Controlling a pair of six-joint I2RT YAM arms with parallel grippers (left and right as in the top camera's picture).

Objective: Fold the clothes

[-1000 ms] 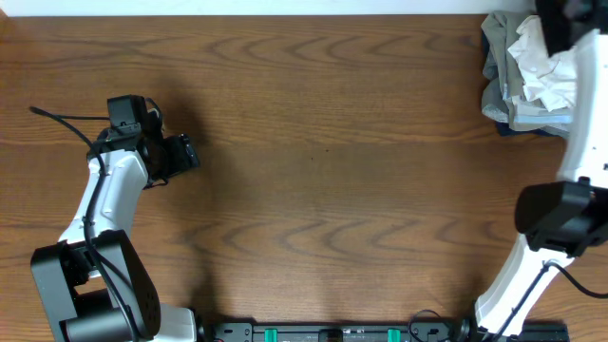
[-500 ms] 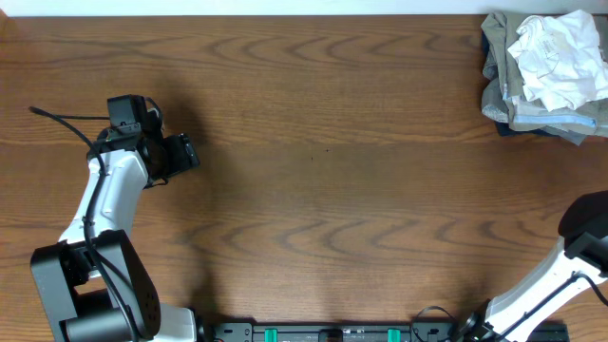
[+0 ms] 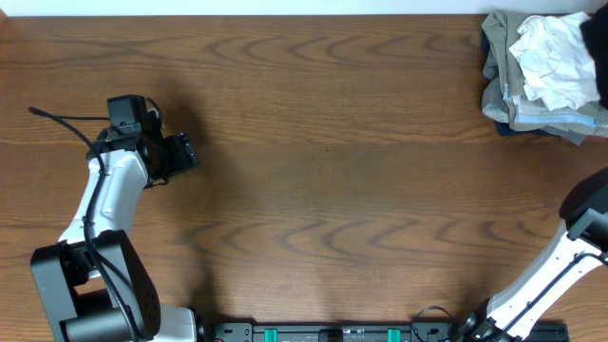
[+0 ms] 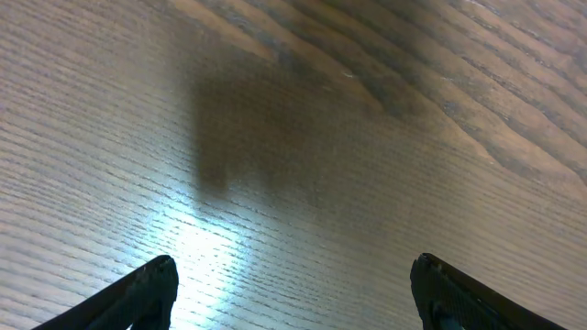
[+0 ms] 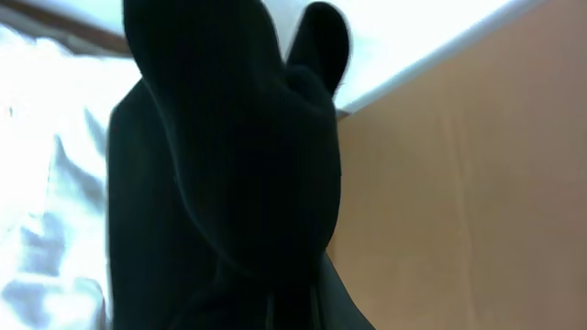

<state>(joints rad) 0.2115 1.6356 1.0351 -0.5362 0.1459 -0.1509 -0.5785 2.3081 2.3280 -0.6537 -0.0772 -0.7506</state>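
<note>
Black t-shirt point(image 5: 229, 165) tight between the right fingers

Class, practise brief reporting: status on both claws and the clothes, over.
Left claw open, empty, above table. Right claw shut on black t-shirt, at right edge. White cloth atop khaki-grey garments, nearby.

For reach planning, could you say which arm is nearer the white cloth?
Right. The right arm stands near the white cloth; the left tool sits far across the table.
</note>
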